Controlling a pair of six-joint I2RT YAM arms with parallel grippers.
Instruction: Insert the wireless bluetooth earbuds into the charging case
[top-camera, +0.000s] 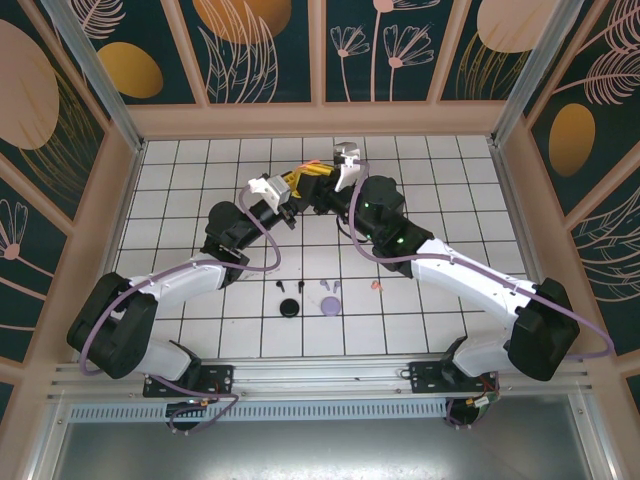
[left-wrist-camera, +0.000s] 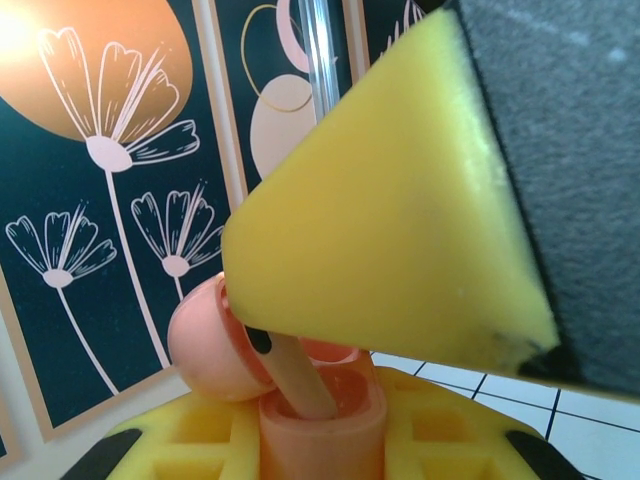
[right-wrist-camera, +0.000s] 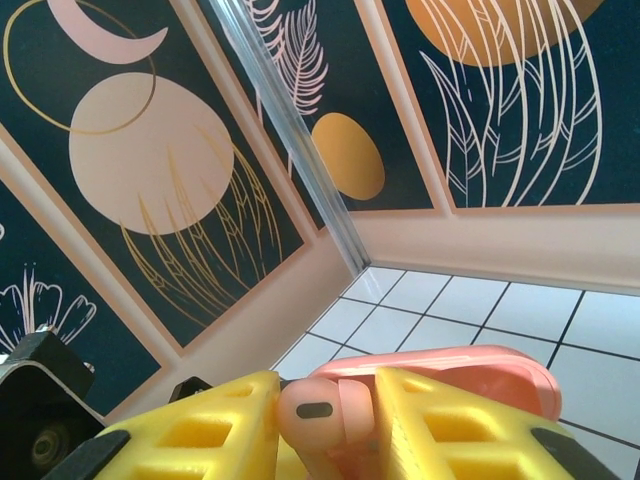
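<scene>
Both arms reach to the far middle of the table (top-camera: 200, 170), where the left hand (top-camera: 287, 197) and the right hand (top-camera: 322, 180) meet tip to tip above the white tiles.

The left hand is almost closed and grips the salmon case (left-wrist-camera: 320, 425) between its two yellow fingers (left-wrist-camera: 200, 445). The case stands upright, with its lid (left-wrist-camera: 205, 345) swung open to the left. A salmon earbud (left-wrist-camera: 300, 380) points stem-first down into the open mouth of the case. It sits under a broad yellow finger of the right hand, which crosses the upper right of the left wrist view.

From the right wrist, the rounded head of that earbud sits between the right hand's yellow fingers (right-wrist-camera: 210, 430). One finger rests against each side, so the hand is closed narrowly on the earbud. The case lies just behind it.

The rest lie in a row on the near part of the table, well apart from the hands. Two black earbuds (top-camera: 281, 288) lie on the left, with a round black case (top-camera: 290, 307) just on the near side of them. The lilac earbuds (top-camera: 329, 287) lie to their right, with a round lilac case (top-camera: 329, 305) just on their near side. A second salmon earbud (top-camera: 375, 287) lies alone further right
</scene>
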